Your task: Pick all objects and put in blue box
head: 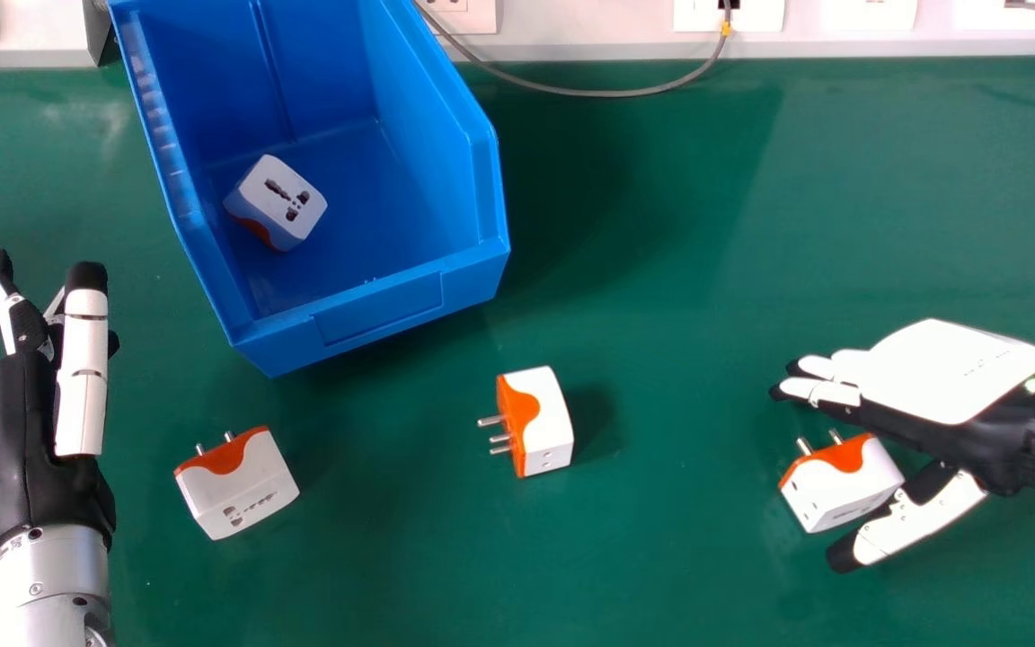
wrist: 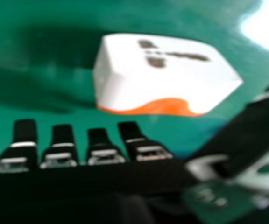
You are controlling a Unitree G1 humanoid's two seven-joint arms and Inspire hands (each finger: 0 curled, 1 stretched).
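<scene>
One adapter (head: 288, 190) lies in the box (head: 302, 337); before it, one left (head: 234, 490), one midway (head: 546, 418), one right (head: 841, 490), perhaps touching the right hand (head: 949, 373).

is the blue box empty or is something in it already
Not empty: one white and orange adapter lies inside the blue box, on its floor.

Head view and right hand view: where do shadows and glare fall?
Head view: the blue box has a broad, soft shadow to its right on the table; the middle adapter has a small one at its right; faint glare left of the box. Right hand view: dark shadows beside the adapter, a bright glare patch beyond it.
</scene>
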